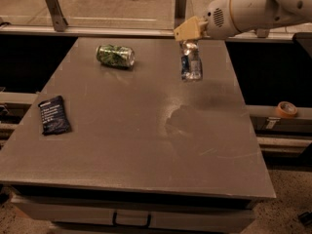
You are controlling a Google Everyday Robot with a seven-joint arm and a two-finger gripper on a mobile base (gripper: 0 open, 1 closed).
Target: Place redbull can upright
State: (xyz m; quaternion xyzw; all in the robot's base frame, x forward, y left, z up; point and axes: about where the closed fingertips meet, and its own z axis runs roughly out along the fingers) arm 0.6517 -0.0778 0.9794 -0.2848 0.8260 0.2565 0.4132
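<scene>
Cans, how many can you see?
2. The redbull can hangs from the tool over the table's far right; the green can lies sideways, far left.

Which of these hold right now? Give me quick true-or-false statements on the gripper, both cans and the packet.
1. The gripper is over the far right part of the table, jaws shut on the upper end of the redbull can. True.
2. The green can stands upright. False: it lies on its side.
3. The black packet lies flat near the table's left edge as the camera sees it. True.
4. The redbull can touches the green can. False: they are well apart, with bare tabletop between them.
5. The gripper hovers above the black packet. False: the packet is across the table from it, on the near left.
</scene>
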